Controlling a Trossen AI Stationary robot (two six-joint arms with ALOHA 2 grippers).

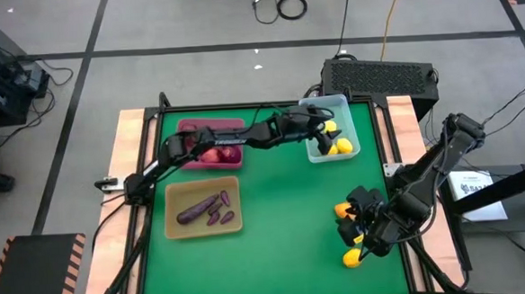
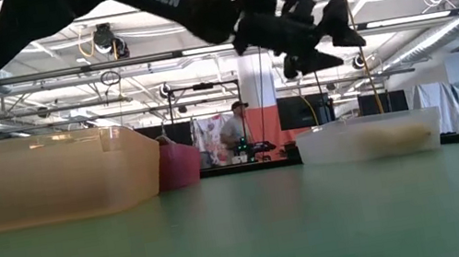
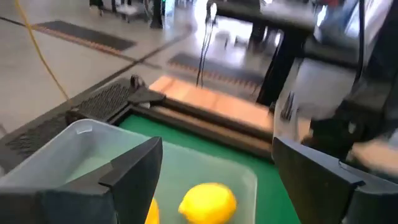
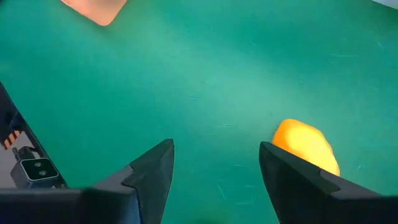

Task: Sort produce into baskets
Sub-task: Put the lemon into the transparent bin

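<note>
Green table [image 1: 276, 227]; left gripper [image 1: 318, 126] open and empty above clear bin [image 1: 346, 152] holding lemons [image 3: 208, 203]; right gripper [image 1: 361, 225] open, empty, over a loose lemon [image 4: 306, 147].

Grey concrete floor [image 1: 193, 25] with dark seams, loose cables [image 1: 282, 4] beyond the counter's far edge. Black perforated box [image 1: 377, 74] at the far right corner. Open hall behind: ceiling trusses, strip lights, a person [image 2: 236, 133] standing at a distant bench.

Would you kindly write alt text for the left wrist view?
The left gripper hangs open and empty above a clear plastic bin with a yellow lemon lying inside. Past the bin lie the green table and its wooden edge.
</note>
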